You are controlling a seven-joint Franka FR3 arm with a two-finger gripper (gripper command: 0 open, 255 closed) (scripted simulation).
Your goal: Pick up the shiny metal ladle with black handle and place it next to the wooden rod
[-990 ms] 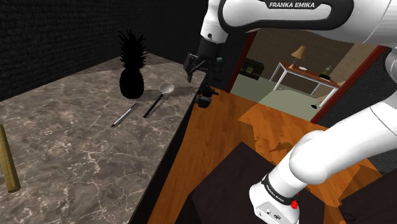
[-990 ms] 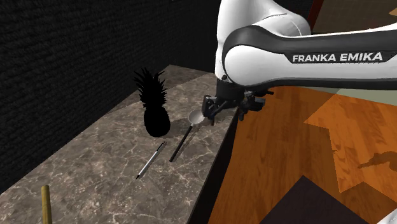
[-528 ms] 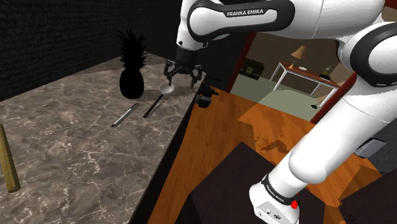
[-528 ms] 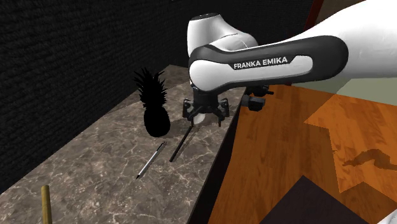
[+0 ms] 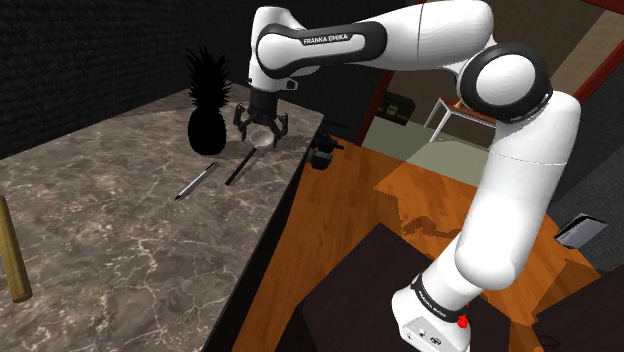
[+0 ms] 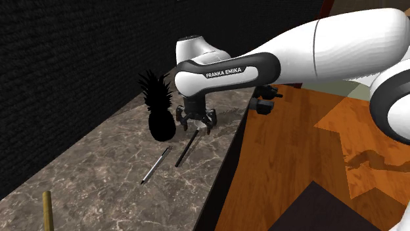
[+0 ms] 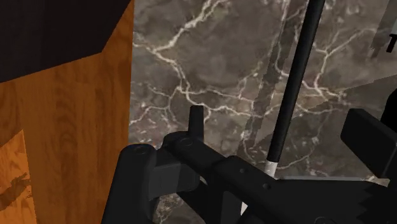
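**mo_k:** ok so where's the ladle (image 5: 240, 168) sitting?

**tess_r:** Flat on the marble counter (image 5: 120, 220), close to the edge that drops off to the wooden floor (image 5: 340, 230). The pale bowl end is just beside the black pineapple (image 5: 207, 108). The black handle runs away from it toward a pen (image 5: 196, 182), which lies near the handle's tip and roughly parallel to it.

**mo_k:** and the gripper (image 5: 261, 134)?

**tess_r:** Right over the bowl end, pointing down at the counter. The fingers are spread apart, one on each side of the bowl, not clamped on anything (whether they touch the marble, I can't tell). In the wrist view the handle runs away from the hand across the marble, with a bit of bare metal at the near end.

**mo_k:** wooden rod (image 5: 12, 250)?

**tess_r:** Way down the other end of the counter, at the shoulder view's lower left, well apart from the ladle, with the pen in between. The second exterior view has it at the bottom left corner.

**mo_k:** anything else around?

**tess_r:** A dark brick wall (image 5: 90, 50) behind the counter, and a small black object (image 5: 322, 155) just past the counter's edge near the gripper. I can't make out what it is.
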